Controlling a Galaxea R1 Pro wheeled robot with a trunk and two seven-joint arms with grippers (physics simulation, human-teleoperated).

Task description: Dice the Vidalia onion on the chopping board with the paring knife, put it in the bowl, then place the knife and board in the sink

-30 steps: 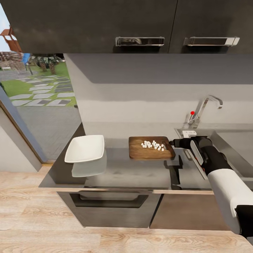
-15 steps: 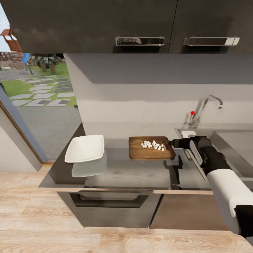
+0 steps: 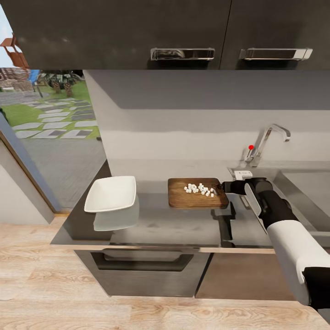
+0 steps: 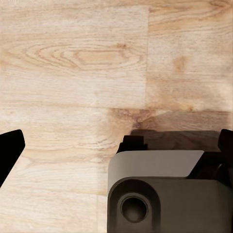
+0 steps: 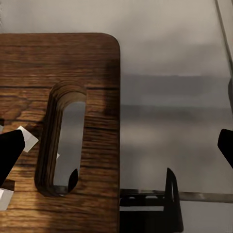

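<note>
Right gripper (image 3: 223, 187), jaws apart, at handle-slot end of chopping board (image 3: 181, 198) bearing diced onion (image 3: 199, 189); left jaws apart.

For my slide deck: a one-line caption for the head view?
Right gripper at the slotted end of the chopping board with diced onion; bowl empty.

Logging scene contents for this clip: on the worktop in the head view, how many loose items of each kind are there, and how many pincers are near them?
Bowl: 1, the white bowl.
Chopping board: 1, the chopping board, carrying the diced onion.
Onion pile: 1; cubes too small to count exactly.
Pincer: 1, the right pincer, at the board's sink-side end.
Total: 4.
</note>
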